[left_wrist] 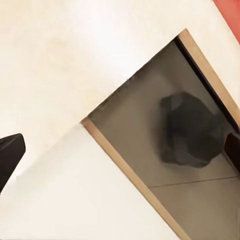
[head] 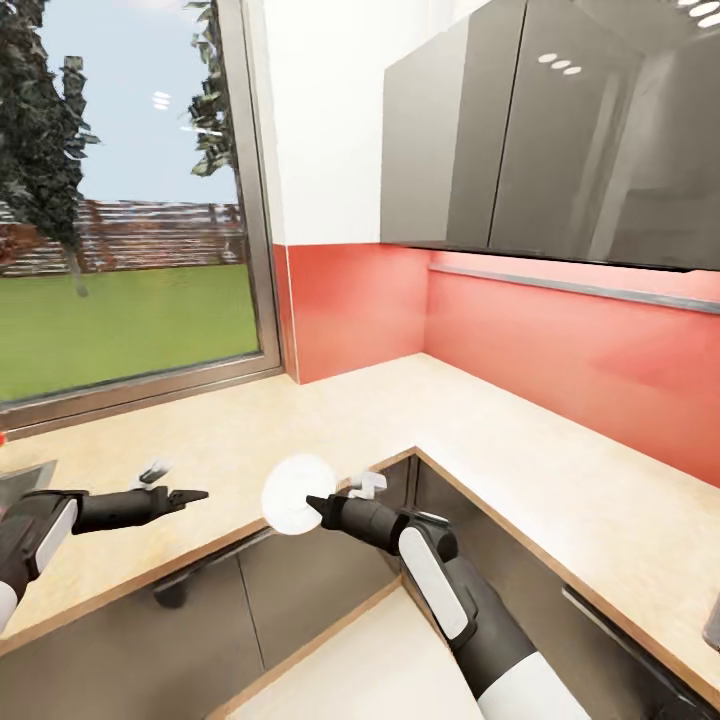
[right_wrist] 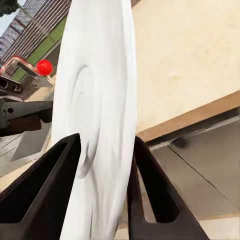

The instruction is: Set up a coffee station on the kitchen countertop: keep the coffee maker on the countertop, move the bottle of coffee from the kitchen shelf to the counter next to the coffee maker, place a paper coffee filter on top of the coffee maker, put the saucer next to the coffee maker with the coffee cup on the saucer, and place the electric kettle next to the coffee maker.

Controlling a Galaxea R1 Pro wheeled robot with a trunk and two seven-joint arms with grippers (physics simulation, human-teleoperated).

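I'm pinching the white saucer [right_wrist: 100, 100] on edge in my right gripper [head: 318, 504] — one finger on each face — holding it above the near edge of the L-shaped countertop [head: 330, 420]. My left gripper [head: 190, 496] is hovering over the counter to the left — I cannot tell whether its fingers are spread or pressed together.

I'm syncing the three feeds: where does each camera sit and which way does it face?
Head: looks down over the corner countertop; both arms show, right claw clamping the saucer.
Left wrist: faces the countertop edge, two fingertips showing.
Right wrist: looks along its fingers pinching the saucer.
Head and right wrist share the saucer.
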